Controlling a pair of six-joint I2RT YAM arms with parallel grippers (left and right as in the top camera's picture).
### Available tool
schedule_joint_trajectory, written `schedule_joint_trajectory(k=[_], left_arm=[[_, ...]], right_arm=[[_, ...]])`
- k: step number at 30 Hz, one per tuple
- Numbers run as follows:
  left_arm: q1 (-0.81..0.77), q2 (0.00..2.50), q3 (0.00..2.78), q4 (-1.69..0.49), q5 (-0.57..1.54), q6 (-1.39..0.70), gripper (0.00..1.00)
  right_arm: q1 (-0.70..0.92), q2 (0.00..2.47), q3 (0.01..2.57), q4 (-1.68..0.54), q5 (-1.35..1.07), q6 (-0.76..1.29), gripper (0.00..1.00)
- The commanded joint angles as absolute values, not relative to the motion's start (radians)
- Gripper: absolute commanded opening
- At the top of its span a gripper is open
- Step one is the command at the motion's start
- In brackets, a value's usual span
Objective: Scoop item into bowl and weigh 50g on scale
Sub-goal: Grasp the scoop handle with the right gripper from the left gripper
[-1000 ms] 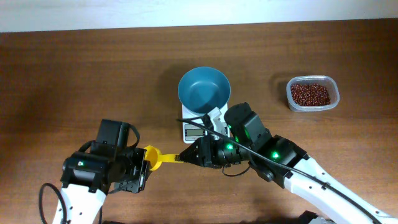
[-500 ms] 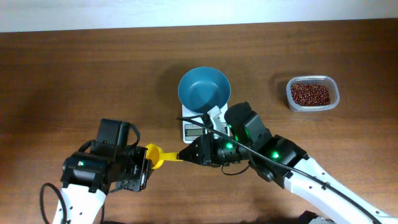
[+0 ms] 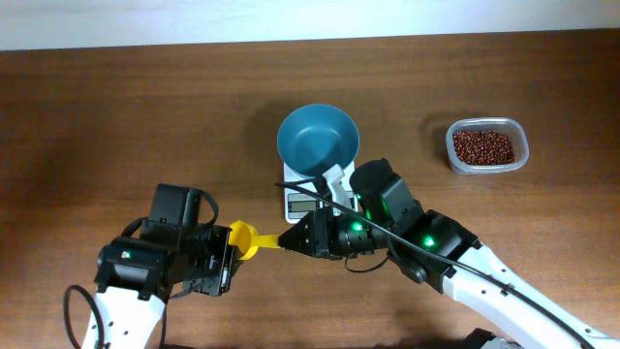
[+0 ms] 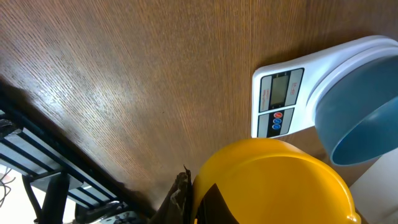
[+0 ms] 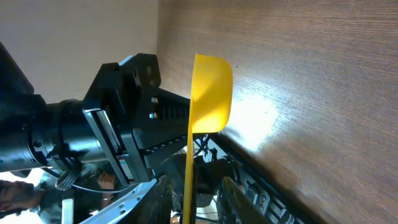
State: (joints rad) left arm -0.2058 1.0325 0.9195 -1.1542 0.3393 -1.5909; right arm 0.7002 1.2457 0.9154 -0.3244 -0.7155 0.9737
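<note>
Left gripper (image 3: 229,254): clenched on the cup wall of a yellow scoop (image 3: 246,238). From the left wrist, one dark finger (image 4: 180,193) pressed to the outside of the wall, a dark form just across it inside the cup. Scoop clear of the table (image 3: 116,116), cup at the left fingertips, thin handle stretched straight away from the left gripper toward the other hand; edge-on from the right wrist.

Right gripper (image 3: 289,240): nose to nose with the left one, only the scoop between them, end of the handle lying between its fingers. Pinched on the handle or merely around it: impossible to tell amid the clutter at the lower edge of the right wrist view.

Just beyond the right gripper, beside its wrist, and ahead of the left gripper past the cup: the scale (image 3: 298,204), white, flat on the table, grey display and red and blue buttons toward the two hands. Figures on the display too small to read.

On the scale, at its end farther from both hands: the bowl (image 3: 318,143), teal-blue, upright, smooth inside showing.

Farthest from both hands, well apart from scale and bowl, out beyond the right arm: the item (image 3: 484,147), dark reddish-brown beans heaped in a clear plastic tub (image 3: 519,134), touched by neither gripper.
</note>
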Motion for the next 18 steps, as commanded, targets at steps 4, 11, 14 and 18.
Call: schedule_joint_trajectory(k=[4, 11, 14, 18], left_arm=[[-0.210, 1.033, 0.917, -1.151, 0.352, -1.605, 0.00], [-0.210, 1.033, 0.917, -1.152, 0.352, -1.605, 0.00], [-0.210, 1.033, 0.917, -1.152, 0.349, -1.604, 0.00], [-0.210, 1.033, 0.917, -1.153, 0.324, -1.604, 0.00]], right_arm=[[0.708, 1.253, 0.930, -0.307, -0.697, 0.978, 0.23], [0.750, 1.283, 0.930, -0.237, -0.695, 0.978, 0.22], [0.760, 1.302, 0.930, -0.212, -0.695, 0.978, 0.20], [0.760, 1.311, 0.930, -0.213, -0.695, 0.978, 0.17]])
